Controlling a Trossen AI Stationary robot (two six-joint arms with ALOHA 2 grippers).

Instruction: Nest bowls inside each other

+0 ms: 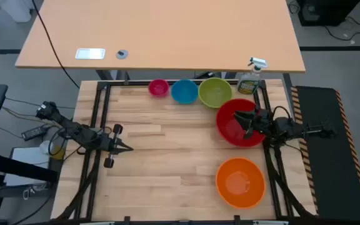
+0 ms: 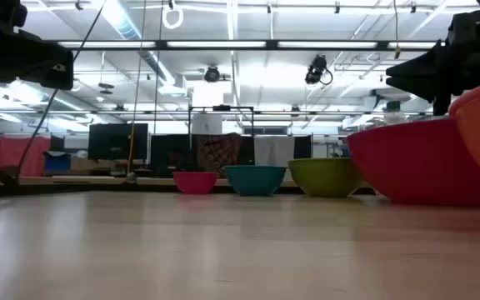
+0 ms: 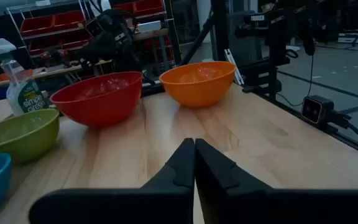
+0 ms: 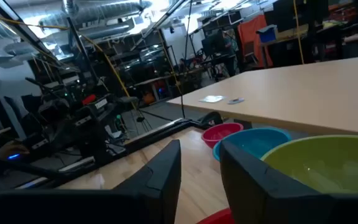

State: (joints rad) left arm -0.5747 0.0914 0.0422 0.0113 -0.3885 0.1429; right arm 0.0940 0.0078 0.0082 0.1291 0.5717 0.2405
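Note:
Three bowls stand in a row on their bases at the table's far edge: pink (image 1: 158, 87), blue (image 1: 184, 91), lime green (image 1: 215, 92). The red bowl (image 1: 235, 128) sits on the table at the right. Nearer along the right edge sits the orange bowl (image 1: 239, 181). My right gripper (image 1: 247, 123) hovers level over the red bowl's inside, open, with nothing between its fingertips (image 4: 201, 144); a bit of red rim (image 4: 215, 218) shows below them. My left gripper (image 1: 128, 149) is shut above the table's left part, pointing toward the bowls at the right (image 3: 194, 142).
A green spray bottle (image 1: 250, 78) stands at the far right corner, just behind the green and red bowls. A black frame (image 1: 99, 106) borders the wooden table. Bare wood lies between the two grippers in the table's middle (image 1: 174, 156). A large desk (image 1: 167, 37) stands beyond the far edge.

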